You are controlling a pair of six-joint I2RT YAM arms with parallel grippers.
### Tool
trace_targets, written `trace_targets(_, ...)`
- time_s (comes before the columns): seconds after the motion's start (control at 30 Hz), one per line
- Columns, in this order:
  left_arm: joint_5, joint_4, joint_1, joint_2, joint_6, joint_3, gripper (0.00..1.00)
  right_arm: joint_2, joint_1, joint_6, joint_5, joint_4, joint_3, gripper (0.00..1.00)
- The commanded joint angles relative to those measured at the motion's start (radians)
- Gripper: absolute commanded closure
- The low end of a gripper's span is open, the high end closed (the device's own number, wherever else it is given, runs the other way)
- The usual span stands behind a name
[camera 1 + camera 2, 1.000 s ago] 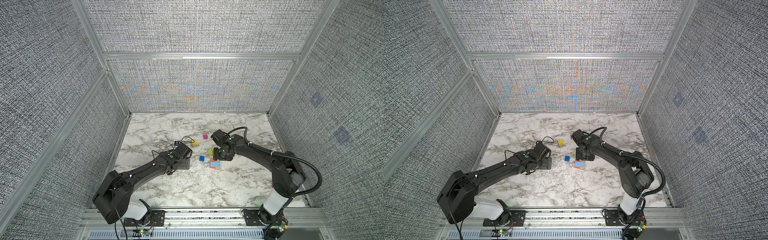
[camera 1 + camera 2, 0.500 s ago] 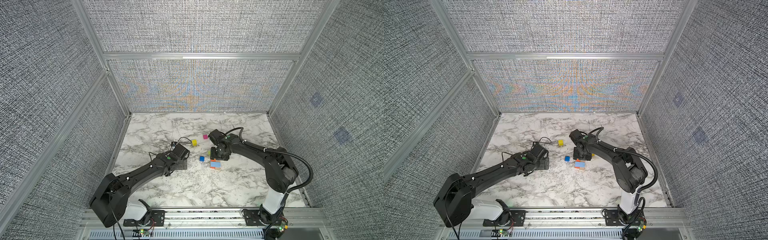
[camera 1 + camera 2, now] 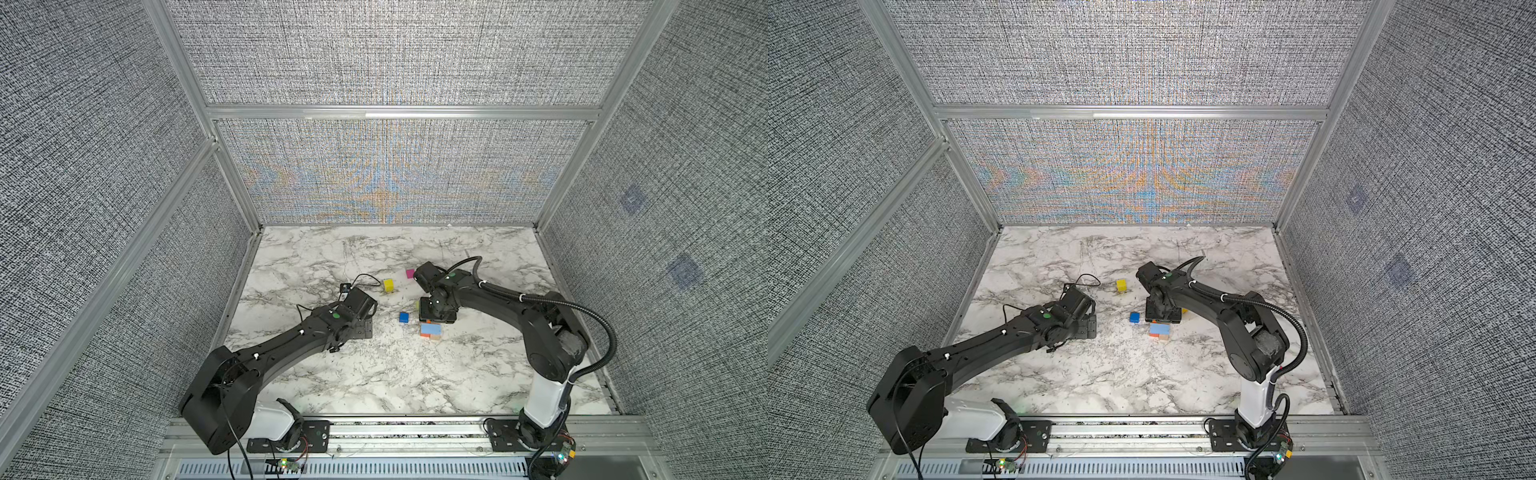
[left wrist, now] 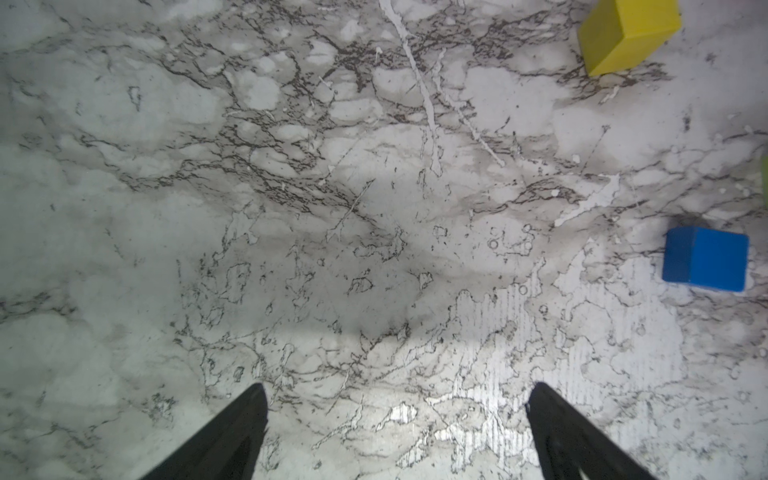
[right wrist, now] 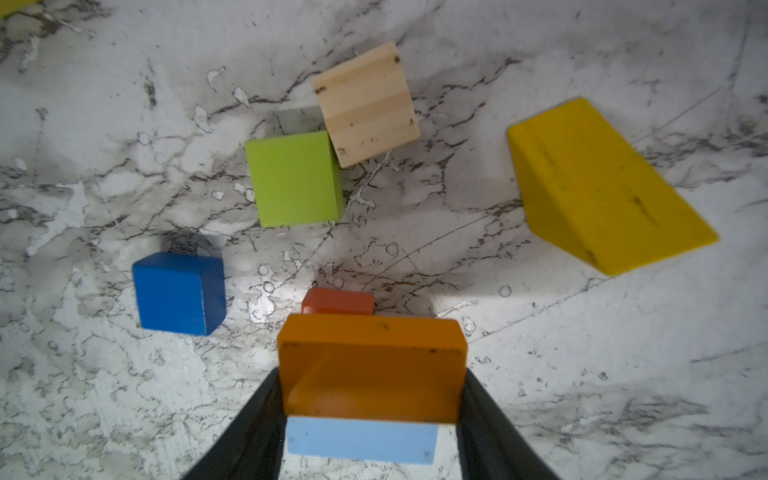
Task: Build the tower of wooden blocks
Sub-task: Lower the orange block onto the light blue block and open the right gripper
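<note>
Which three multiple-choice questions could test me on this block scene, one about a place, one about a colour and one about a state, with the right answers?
1. Where does the tan cube lie?
A. On top of another block
B. On the table, touching the green cube
C. Lifted in the air

2. What colour is the brick between the right fingers?
A. Magenta
B. Green
C. Orange

3. How do the left fingers stand?
A. Open, with only bare table between them
B. Shut on a block
C. Shut on each other

Answers:
1 B: in the right wrist view, one edge of the tan cube meets the green cube, and both rest on the marble.
2 C: the orange brick sits between the two right fingers.
3 A: the left wrist view shows them wide apart over bare marble.
</note>
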Motion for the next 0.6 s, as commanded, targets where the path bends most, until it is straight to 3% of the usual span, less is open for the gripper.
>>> trace_targets(0.0, -0.005, 0.005, 0.001, 0.005, 0.004, 0.003, 0.01, 0.002, 0.004, 0.009, 0.008, 0.002, -0.005, 0.41)
trace_targets(0.57, 0.000, 0.004, 0.009, 0.007, 0.011, 0.003, 0.01, 0.005, 0.009, 0.005, -0.006, 0.012, -0.020, 0.35)
